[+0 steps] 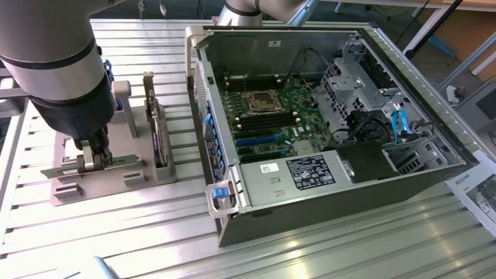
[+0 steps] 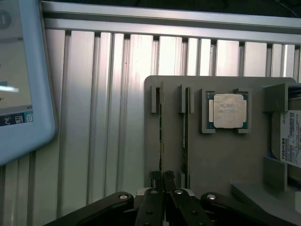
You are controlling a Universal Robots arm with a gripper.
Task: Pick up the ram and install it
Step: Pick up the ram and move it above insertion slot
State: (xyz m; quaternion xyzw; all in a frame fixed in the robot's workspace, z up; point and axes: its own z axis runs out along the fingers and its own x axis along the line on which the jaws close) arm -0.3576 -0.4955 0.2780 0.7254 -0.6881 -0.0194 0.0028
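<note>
exterior view, claw (image 1: 92,165) down on the gray holder (image 1: 108,187), open pc case (image 1: 326,116) well off to its side, wrist view, claw pinched shut on the ram (image 2: 161,136) held edge-up just above its slot, twin stick (image 2: 186,132) just beside, processor (image 2: 228,111) past that

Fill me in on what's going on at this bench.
The robot arm's gripper is down at the grey holder on the exterior view's left, shut on the edge of the ram. The ram hangs just above its slot, already lifted out. A second stick and a silver processor sit close by in the holder. The open computer case lies to the exterior view's right, its motherboard exposed.
</note>
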